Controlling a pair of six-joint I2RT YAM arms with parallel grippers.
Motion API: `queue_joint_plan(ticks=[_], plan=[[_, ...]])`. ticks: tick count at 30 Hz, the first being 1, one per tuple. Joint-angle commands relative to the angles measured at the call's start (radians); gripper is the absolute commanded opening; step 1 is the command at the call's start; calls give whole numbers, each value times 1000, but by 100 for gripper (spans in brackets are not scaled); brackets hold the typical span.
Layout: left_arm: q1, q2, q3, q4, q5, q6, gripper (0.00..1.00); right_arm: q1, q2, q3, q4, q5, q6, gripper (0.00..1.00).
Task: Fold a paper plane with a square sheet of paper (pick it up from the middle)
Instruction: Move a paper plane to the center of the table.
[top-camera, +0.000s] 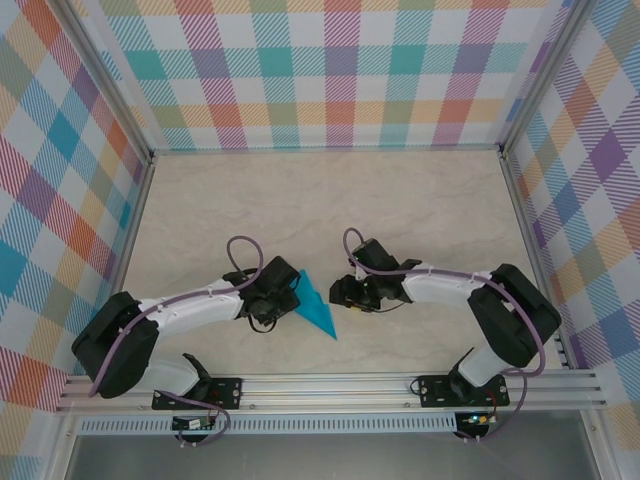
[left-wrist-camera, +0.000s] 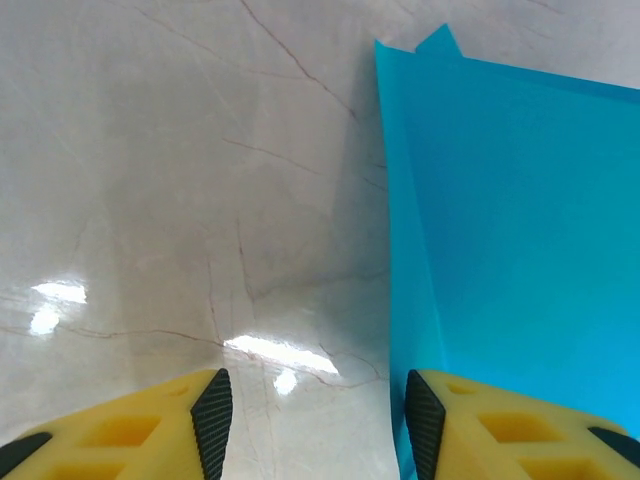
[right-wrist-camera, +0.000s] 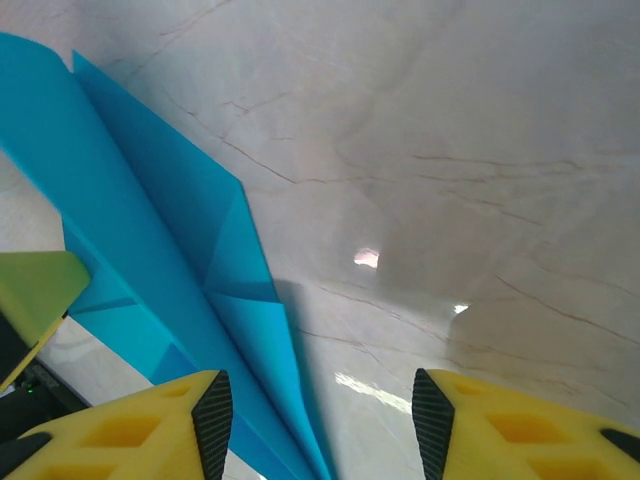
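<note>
**Top external view.** The left gripper (top-camera: 288, 300) sits low over the near-centre of the marble-look worktop (top-camera: 320, 200). Its dark body hides the left part of the teal paper plane (top-camera: 318, 308). The part that shows is a slim wedge with its sharp tip pointing toward the worktop's near edge. The right gripper (top-camera: 341, 292) is just beside the plane's right side. From this height both sets of fingers are too small and dark to tell how they stand. The far half of the worktop and its side margins are open, bounded by plaid walls.

**Left wrist view.** The left gripper (left-wrist-camera: 315, 420) has its yellow fingers (left-wrist-camera: 120, 435) spread, with bare worktop (left-wrist-camera: 150, 180) between the black pads. The bottom edge cuts the fingers off. The paper plane (left-wrist-camera: 510, 230) covers the right side and runs out of frame. Its left edge meets the inner face of the right-hand finger, and contact cannot be judged. The room to the left is open.

**Right wrist view.** The right gripper (right-wrist-camera: 320, 420) is spread, with its pads pinching nothing. The paper plane (right-wrist-camera: 160, 230) lies at the left in long folded layers, cut off at the top-left corner. Its narrow end runs down just beside the left-hand pad. A yellow-green piece (right-wrist-camera: 35, 290) at the left edge overlaps the paper and is too cropped to identify. Bare worktop (right-wrist-camera: 480, 150) stretches to the right.
</note>
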Motion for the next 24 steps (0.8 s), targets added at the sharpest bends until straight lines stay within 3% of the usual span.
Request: queue_joint_plan(ticks=[1, 14, 19, 24], plan=[[11, -30, -13, 28, 7, -7, 51, 10, 32, 48, 22, -49, -31, 54], [13, -39, -41, 33, 3, -15, 50, 42, 123, 126, 54, -186, -96, 57], [13, -43, -49, 42, 6, -18, 49, 68, 150, 156, 18, -158, -111, 57], [13, -45, -53, 40, 7, -17, 48, 71, 99, 148, -34, -39, -110, 58]])
